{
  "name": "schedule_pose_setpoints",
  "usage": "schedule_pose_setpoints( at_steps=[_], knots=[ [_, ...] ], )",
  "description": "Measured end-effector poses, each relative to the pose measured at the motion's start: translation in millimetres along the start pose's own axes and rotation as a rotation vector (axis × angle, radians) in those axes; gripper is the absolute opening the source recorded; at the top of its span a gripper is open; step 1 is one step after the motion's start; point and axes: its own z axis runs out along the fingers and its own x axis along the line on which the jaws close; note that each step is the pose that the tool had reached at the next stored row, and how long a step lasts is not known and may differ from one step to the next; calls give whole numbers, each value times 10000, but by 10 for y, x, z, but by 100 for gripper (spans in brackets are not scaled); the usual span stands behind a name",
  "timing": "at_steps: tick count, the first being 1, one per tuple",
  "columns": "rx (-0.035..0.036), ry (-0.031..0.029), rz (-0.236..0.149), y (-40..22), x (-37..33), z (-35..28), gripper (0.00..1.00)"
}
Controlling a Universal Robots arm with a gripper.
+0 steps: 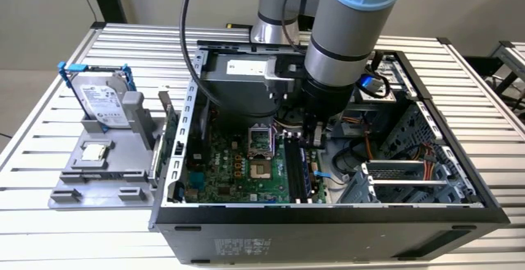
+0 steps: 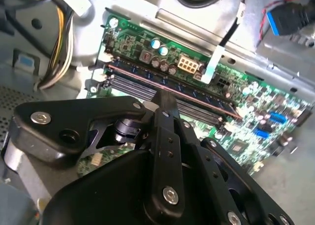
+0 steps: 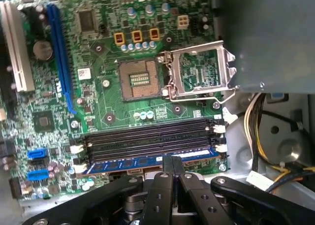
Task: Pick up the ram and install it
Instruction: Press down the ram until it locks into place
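Left of the open computer case (image 1: 328,211) on the slatted metal counter (image 1: 49,221), in the exterior view, a grey plastic holder (image 1: 107,171) carries a silver hard drive (image 1: 102,101) in a blue frame, standing upright. Inside the case lies the green motherboard (image 3: 98,87), its square processor socket (image 3: 140,80) open with the metal latch plate (image 3: 199,72) swung aside. Beside that socket run the long black memory slots (image 3: 147,136). The ram (image 3: 147,162), a thin blue board, sits on edge in the slot farthest from the socket, long axis parallel to the slots. The black metal end effector (image 3: 172,162) has its fingers (image 3: 167,168) drawn together directly over the ram's top edge.
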Motion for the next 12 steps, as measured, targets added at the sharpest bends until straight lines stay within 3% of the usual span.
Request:
schedule_pose_setpoints(
  at_steps=[6, 9, 12],
  knots=[
    [-32, 1, -1036, 0, 0, 1, 0],
    [-40, -1, -1296, -2, 0, 2, 0],
    [-41, -1, -1307, -5, -1, 2, 0]
  ],
)
